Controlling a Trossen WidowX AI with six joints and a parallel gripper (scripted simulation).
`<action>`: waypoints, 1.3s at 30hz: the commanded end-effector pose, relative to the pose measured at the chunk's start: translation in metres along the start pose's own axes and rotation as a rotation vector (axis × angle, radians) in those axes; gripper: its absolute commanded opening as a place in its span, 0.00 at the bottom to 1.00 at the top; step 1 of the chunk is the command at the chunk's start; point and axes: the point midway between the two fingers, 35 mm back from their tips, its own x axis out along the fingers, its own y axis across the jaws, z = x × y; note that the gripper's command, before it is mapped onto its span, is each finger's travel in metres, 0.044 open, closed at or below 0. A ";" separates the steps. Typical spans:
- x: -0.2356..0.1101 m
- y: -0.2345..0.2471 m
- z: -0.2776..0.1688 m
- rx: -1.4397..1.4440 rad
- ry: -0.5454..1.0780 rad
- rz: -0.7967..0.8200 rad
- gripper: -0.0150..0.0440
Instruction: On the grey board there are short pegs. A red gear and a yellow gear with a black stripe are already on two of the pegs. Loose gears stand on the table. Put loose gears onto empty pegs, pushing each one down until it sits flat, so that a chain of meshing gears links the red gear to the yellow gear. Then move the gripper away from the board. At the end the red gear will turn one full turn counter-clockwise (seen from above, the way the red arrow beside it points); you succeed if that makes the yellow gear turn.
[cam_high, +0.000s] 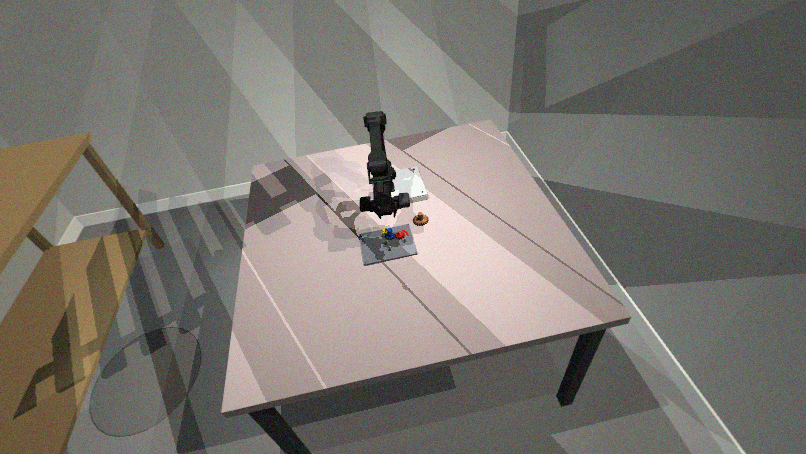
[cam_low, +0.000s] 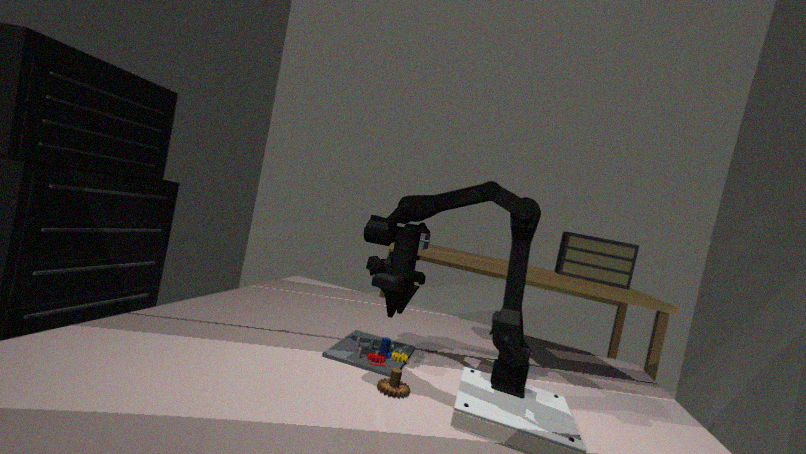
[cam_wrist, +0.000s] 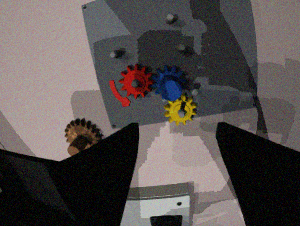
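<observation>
- Wrist view: the blue gear (cam_high: 389, 233) (cam_low: 385, 347) (cam_wrist: 170, 84) sits on the grey board (cam_high: 367, 261) (cam_low: 332, 357) (cam_wrist: 240, 112), between the red gear (cam_high: 400, 234) (cam_low: 376, 357) (cam_wrist: 136, 82) and yellow gear (cam_high: 385, 230) (cam_low: 399, 356) (cam_wrist: 175, 116).
- Gripper (cam_high: 388, 216) (cam_low: 395, 314) (cam_wrist: 178, 129) above, fingers parted, holding nothing.
- Brown gear (cam_high: 420, 219) (cam_low: 393, 388) (cam_wrist: 83, 131) on the table (cam_high: 479, 270) (cam_low: 197, 377) (cam_wrist: 40, 75).

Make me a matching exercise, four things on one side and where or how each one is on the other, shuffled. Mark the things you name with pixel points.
1. Blue gear (cam_high: 389, 233) (cam_low: 385, 347) (cam_wrist: 170, 84)
2. Brown gear (cam_high: 420, 219) (cam_low: 393, 388) (cam_wrist: 83, 134)
3. Gripper (cam_high: 388, 216) (cam_low: 395, 314) (cam_wrist: 178, 129)
4. Red gear (cam_high: 400, 234) (cam_low: 376, 357) (cam_wrist: 136, 82)

A. On the table, off the board (cam_high: 369, 259) (cam_low: 338, 350) (cam_wrist: 105, 65)
B. Beside the curved arrow (cam_low: 377, 364) (cam_wrist: 118, 94)
C. Open, above the table
D. Between the red and yellow (cam_high: 385, 230) (cam_low: 399, 356) (cam_wrist: 180, 111) gears

Pairs: 1-D, 2-A, 3-C, 4-B.
</observation>
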 end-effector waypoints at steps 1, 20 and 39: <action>-0.022 0.000 0.000 -0.004 -0.028 0.000 0.80; -0.022 0.000 0.000 -0.004 -0.028 0.000 1.00; -0.022 0.000 0.000 -0.004 -0.028 0.000 1.00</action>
